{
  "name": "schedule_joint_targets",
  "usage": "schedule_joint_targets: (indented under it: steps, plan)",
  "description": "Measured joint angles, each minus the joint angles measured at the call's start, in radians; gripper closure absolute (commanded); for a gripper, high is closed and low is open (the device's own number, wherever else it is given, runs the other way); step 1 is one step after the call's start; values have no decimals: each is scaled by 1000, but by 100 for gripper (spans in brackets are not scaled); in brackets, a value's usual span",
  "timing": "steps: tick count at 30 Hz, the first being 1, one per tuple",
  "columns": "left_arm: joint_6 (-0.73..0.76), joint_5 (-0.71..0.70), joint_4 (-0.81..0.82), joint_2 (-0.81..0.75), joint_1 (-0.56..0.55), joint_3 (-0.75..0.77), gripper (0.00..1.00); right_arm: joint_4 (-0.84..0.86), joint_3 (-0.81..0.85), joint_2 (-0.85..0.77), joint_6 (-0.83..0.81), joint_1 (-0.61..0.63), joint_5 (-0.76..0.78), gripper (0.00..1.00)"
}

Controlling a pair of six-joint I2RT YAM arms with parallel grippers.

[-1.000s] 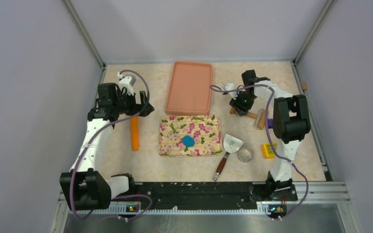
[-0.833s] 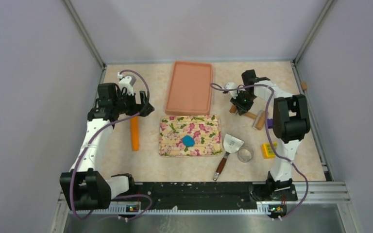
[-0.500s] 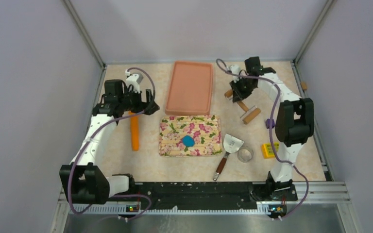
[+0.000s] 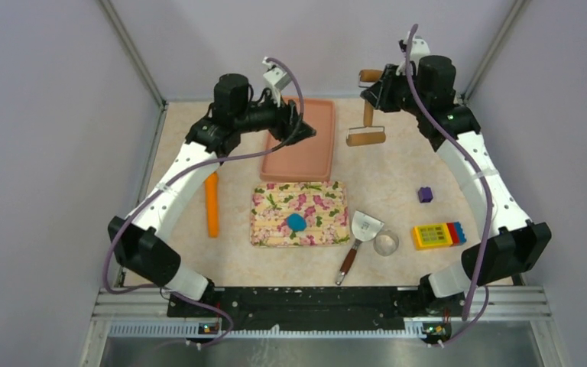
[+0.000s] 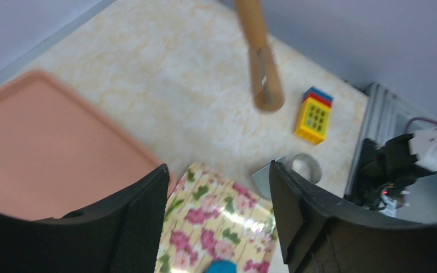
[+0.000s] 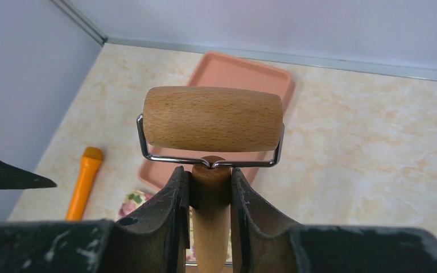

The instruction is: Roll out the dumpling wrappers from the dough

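A: Both arms are now raised and stretched toward the back wall. A second ago we see them low over the table, with the roller down on the surface at the right.

B: Yes. We see the right gripper closed on the wooden handle of the roller. The roller hangs in the air, with its drum turned across, to the right of the pink tray in the top view.

A: And the left gripper?

B: Its jaws stand wide apart and hold nothing. It hovers over the tray.

A: Where do we find the dough?

B: It is a small blue lump on the floral mat, near the middle of it, well apart from both grippers.

A: What else lies on the table?

B: We see an orange tool left of the mat. A scraper lies just right of the mat, with the ring cutter beside its blade. Further right are a purple block and a toy brick.
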Motion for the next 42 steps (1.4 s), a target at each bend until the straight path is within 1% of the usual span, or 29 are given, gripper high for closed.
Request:
schedule_joint_targets:
  steps: [1,5,8,10,15,18,21,23,29,35,41,42]
  plan:
    - [-21,31,11,35,-9,48,37,15,-7,0,21,10,2,100]
    - [-136,144,37,190,-21,216,37,57,-62,-1,52,66,48,100]
    - [-195,227,-23,336,-20,375,37,80,-97,-1,58,117,101,100]
    - [-220,260,-48,393,-20,423,38,88,-103,-1,58,142,133,100]
    - [-278,313,-99,440,-21,431,41,126,-103,-1,61,163,192,100]
    - [-293,325,-103,440,-21,431,47,137,-103,-1,68,163,221,100]
    - [-299,325,-109,440,-22,431,49,143,-101,-1,70,163,240,100]
    - [-298,321,-116,440,-25,431,51,145,-96,0,73,165,248,100]
    - [-280,281,-137,440,-39,431,64,152,-49,8,76,169,256,100]
    - [-262,232,-140,441,-55,436,67,153,-41,12,71,173,273,100]
    - [-249,220,-137,462,-74,470,70,153,-41,15,74,179,274,100]
    - [-248,220,-137,468,-77,475,72,153,-41,15,74,180,274,100]
